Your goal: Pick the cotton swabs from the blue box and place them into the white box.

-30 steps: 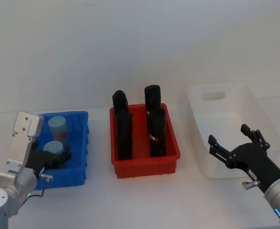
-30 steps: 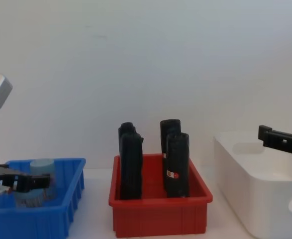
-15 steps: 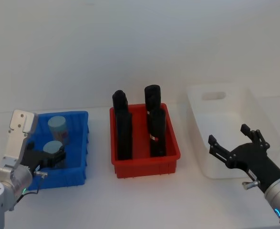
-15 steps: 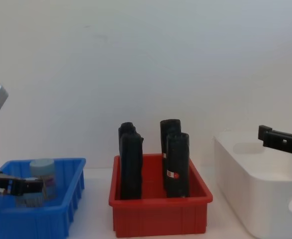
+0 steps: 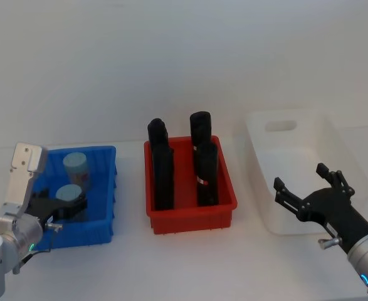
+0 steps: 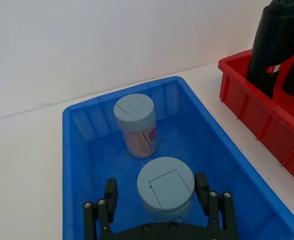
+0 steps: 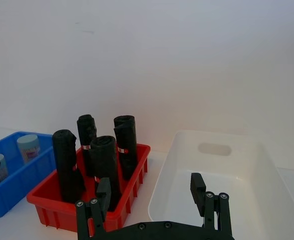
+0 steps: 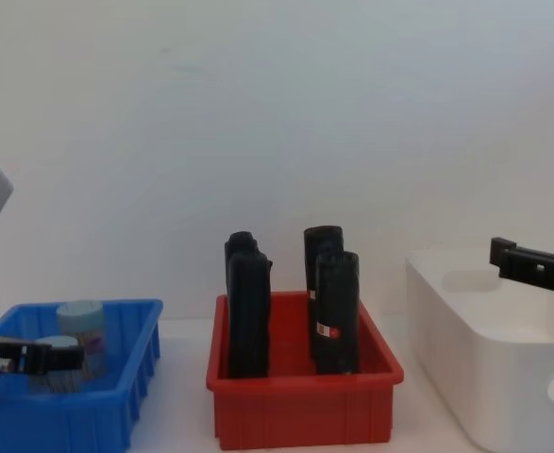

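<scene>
Now, the near jar (image 6: 166,187) of cotton swabs: it stands up straight in the blue box (image 6: 79,150), lid on top, at the end close to the robot.
Its long way: up and down, so its round side faces each finger.
The other jar (image 6: 135,117): stands just behind it, farther from the robot, not touching it.
The left gripper (image 6: 156,184): the nearer arm. It sits low in the blue box with one finger on each side of the near jar. A small gap shows, so it is not squeezing yet.
Next move, I think: pinch in, then lift straight up.
The red bin (image 5: 193,216): sits between the two boxes.
The white box (image 5: 296,135): well off to the robot's right.
The right gripper (image 5: 299,177): fingers spread wide, holding nothing, by the white box's front.
</scene>
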Robot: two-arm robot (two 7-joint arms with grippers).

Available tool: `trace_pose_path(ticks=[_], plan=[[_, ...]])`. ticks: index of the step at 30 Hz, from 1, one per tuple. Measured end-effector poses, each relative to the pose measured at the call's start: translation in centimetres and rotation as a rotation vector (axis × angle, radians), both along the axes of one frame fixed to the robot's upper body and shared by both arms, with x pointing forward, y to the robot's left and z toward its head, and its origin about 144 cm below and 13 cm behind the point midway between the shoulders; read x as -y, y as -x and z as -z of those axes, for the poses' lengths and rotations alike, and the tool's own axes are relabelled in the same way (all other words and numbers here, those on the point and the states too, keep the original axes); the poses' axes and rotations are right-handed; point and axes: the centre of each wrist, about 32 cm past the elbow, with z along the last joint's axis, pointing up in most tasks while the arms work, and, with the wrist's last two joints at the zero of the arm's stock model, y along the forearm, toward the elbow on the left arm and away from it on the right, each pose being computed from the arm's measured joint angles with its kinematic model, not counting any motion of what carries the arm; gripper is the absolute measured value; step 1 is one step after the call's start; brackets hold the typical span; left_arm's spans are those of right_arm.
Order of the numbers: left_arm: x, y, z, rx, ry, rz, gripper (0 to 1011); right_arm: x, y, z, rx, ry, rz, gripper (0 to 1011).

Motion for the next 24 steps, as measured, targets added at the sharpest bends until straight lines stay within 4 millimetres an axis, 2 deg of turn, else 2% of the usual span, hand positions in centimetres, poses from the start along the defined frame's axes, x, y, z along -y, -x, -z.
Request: trace_pose_path(ticks=[7,12,24], plan=[[-0.10,-0.45,0.14,-0.009,0.023,0.021,837,0.00,0.00,0.00,0.000,0.000,0.000,1002],[-0.09,-0.65,0.15,-0.011,0.035,0.039,681,0.00,0.00,0.00,0.000,0.000,0.000,1002],[0.06,-0.53,-0.64,0.009,0.036,0.063,670,0.00,0.00,0.00,0.000,0.000,0.000,1002]])
